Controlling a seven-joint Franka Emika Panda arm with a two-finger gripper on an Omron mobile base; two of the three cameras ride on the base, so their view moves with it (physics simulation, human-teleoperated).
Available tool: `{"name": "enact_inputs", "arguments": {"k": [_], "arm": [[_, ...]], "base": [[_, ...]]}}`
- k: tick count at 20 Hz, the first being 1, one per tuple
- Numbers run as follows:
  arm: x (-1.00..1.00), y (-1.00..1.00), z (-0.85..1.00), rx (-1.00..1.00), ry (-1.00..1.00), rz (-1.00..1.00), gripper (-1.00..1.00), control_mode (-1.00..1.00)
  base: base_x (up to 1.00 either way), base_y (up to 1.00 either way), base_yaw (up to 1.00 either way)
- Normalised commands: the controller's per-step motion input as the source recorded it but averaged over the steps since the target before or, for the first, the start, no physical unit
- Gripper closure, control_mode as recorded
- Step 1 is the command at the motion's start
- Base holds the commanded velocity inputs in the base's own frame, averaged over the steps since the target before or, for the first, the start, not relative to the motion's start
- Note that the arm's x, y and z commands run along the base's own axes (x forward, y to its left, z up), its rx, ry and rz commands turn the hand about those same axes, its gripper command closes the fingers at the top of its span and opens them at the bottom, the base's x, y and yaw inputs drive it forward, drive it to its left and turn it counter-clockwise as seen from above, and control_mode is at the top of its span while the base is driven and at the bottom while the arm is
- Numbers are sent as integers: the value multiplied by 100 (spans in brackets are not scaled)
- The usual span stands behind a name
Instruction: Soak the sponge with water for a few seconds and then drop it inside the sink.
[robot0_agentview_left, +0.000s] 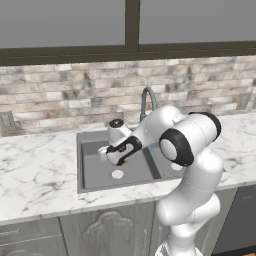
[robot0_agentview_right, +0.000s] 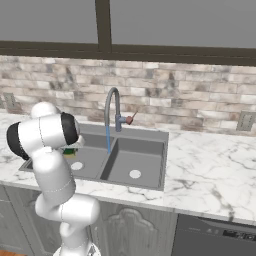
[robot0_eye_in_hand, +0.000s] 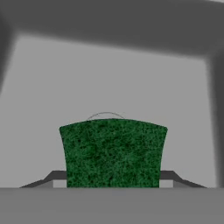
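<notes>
Green sponge (robot0_eye_in_hand: 113, 153) face-up, lengthwise between jaws

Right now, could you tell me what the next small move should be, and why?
Probably carry the sponge sideways to the water. The claw is shut on the sponge over the left basin of the sink, while the stream falls from the faucet beside it, apparently not touching the sponge.

Counted 1 sponge (robot0_eye_in_hand: 113, 153), 1 sink (robot0_agentview_right: 142, 134) with 2 basins, 2 drains, 1 faucet (robot0_agentview_right: 111, 102), 1 water (robot0_agentview_right: 108, 139) stream.
</notes>
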Motion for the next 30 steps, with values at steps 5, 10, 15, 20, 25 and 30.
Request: {"name": "enact_inputs", "arguments": {"k": [5,10,15,20,25,30], "arm": [[0,0,-49,0,-5,0,100,-100],[4,0,-47,0,-7,0,100,-100],[11,0,-48,0,-9,0,100,-100],[3,0,-15,0,-2,0,100,-100],[0,0,0,0,0,0,-100,-100],[0,0,0,0,0,0,-100,-100]], "base": [[0,0,0],[0,0,0],[0,0,0],[0,0,0],[0,0,0],[0,0,0]]}}
